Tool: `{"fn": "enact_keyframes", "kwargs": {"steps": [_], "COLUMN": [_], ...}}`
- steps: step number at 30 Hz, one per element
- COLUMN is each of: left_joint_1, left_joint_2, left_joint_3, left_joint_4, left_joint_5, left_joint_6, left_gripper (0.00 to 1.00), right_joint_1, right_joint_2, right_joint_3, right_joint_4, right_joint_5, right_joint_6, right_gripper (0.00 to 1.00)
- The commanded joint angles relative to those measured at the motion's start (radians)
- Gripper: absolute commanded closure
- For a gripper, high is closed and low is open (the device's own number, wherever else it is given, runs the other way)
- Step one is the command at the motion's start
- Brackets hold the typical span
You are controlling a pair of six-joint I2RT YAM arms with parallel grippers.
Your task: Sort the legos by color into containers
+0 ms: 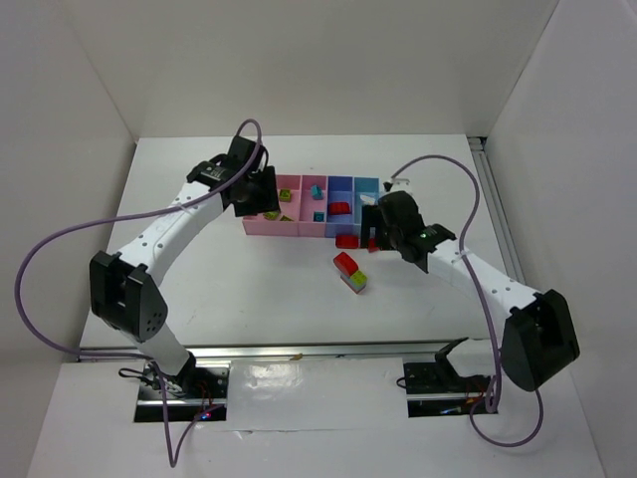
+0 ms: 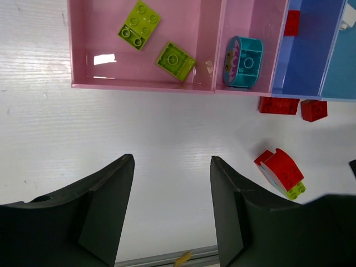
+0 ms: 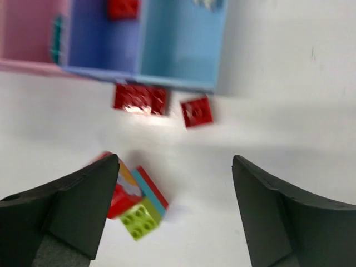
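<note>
The joined bins (image 1: 261,227) stand mid-table. The wide pink bin (image 2: 89,44) holds three lime bricks (image 2: 139,25) (image 2: 175,60). The narrow pink bin holds two cyan bricks (image 2: 243,61). The periwinkle bin (image 3: 94,39) holds a red brick (image 3: 123,8). Two red bricks (image 3: 140,99) (image 3: 196,111) lie on the table just in front of the bins. A joined red, cyan and lime clump (image 3: 136,203) lies nearer. My left gripper (image 2: 172,167) is open and empty, in front of the pink bins. My right gripper (image 3: 175,167) is open and empty, above the table beside the clump.
The light blue bin (image 3: 181,44) at the right end holds a small white piece (image 1: 370,197). White walls close the table at the back and both sides. A metal rail (image 1: 299,351) runs along the near edge.
</note>
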Motion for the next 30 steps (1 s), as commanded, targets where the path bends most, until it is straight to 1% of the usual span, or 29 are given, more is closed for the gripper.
{"fn": "enact_keyframes", "kwargs": {"steps": [1,4,5,7,8,10,12,18,22,23,26,27,28,29,30], "left_joint_1": [-0.020,-0.031,-0.040,-0.040,-0.049,-0.050,-0.050,-0.050,-0.050,-0.050,-0.059,-0.059,-0.059,-0.059,-0.068], "left_joint_2": [0.035,0.046,0.046,0.046,0.046,0.046,0.046,0.046,0.046,0.046,0.055,0.066,0.066,0.066,0.066], "left_joint_3": [0.042,0.062,0.062,0.062,0.062,0.062,0.062,0.062,0.062,0.062,0.062,0.071,0.071,0.080,0.080], "left_joint_4": [0.016,0.016,0.016,0.016,0.016,0.016,0.016,0.016,0.016,0.016,0.016,0.016,0.016,0.016,0.016], "left_joint_5": [0.005,0.005,0.005,0.005,0.005,-0.004,-0.015,-0.015,-0.015,-0.015,-0.015,-0.015,-0.015,-0.015,-0.015], "left_joint_6": [0.016,0.016,0.016,0.016,0.016,0.025,0.025,0.025,0.025,0.025,0.016,0.016,0.016,0.016,0.016], "left_gripper": [0.32,0.32,0.32,0.32,0.32,0.32,0.32,0.32,0.32,0.32,0.32,0.32,0.32,0.32,0.32], "right_joint_1": [-0.012,-0.034,-0.034,-0.043,-0.055,-0.076,-0.104,-0.126,-0.126,-0.126,-0.126,-0.126,-0.126,-0.115,-0.115], "right_joint_2": [-0.027,0.036,0.084,0.129,0.169,0.201,0.252,0.372,0.393,0.393,0.393,0.393,0.381,0.381,0.349], "right_joint_3": [-0.091,-0.117,-0.118,-0.118,-0.118,-0.108,-0.108,-0.071,-0.059,-0.059,-0.059,-0.059,-0.059,-0.068,-0.068], "right_joint_4": [-0.025,0.043,0.075,0.112,0.132,0.187,0.237,0.302,0.336,0.345,0.345,0.345,0.345,0.328,0.319], "right_joint_5": [-0.014,-0.069,-0.079,-0.070,-0.069,-0.079,-0.094,-0.143,-0.143,-0.143,-0.134,-0.134,-0.134,-0.134,-0.134], "right_joint_6": [0.030,0.017,-0.002,-0.026,-0.026,-0.043,-0.061,-0.112,-0.135,-0.135,-0.144,-0.144,-0.144,-0.144,-0.144], "right_gripper": [0.09,0.09,0.09,0.09,0.11,0.20,0.23,0.23,0.23,0.26,0.39,0.45,0.57,0.60,0.66]}}
